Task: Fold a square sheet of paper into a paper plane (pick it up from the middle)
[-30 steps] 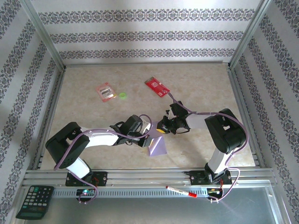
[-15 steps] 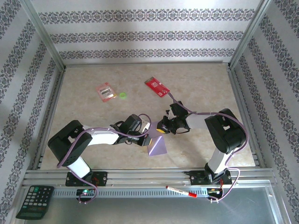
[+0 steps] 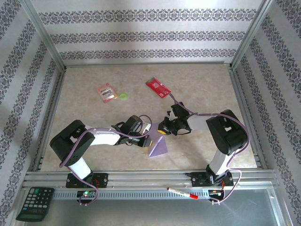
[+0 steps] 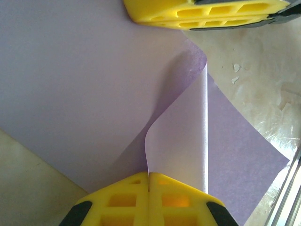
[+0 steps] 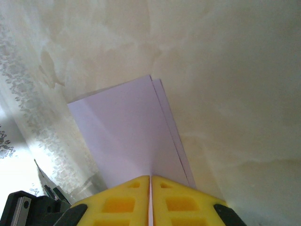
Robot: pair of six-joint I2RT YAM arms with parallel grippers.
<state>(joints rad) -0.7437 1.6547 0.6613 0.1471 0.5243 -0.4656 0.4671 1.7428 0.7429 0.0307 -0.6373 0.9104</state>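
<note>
Near the tabletop's (image 3: 94, 117) front edge, betw. the arms, the square sheet of paper (image 3: 159, 147) sits part-folded, partly raised. Left end effector (image 4: 149, 176) & right end effector (image 5: 150, 178) each clamp it, prob. steadying layers for creasing.

The right hand (image 5: 150, 182) sits at the lower edge, its two yellow fingers (image 5: 117, 205) pressed together with only a thin seam between them. The square sheet of paper (image 5: 127, 132) comes out of that seam, pinched at its near edge, and stretches away from the hand. It is pale lilac and folded. Two layers show along its side to the right of the hand's seam, the under layer peeking just past the upper one. Its far corner points straight away from the hand. Beyond the hand and to its right lies the marbled beige bench (image 5: 225, 70). Left of the hand runs a patterned wall (image 5: 28, 117). A black part (image 5: 19, 207) just beside the hand's left finger is perhaps rig hardware, too blurred to tell.
</note>
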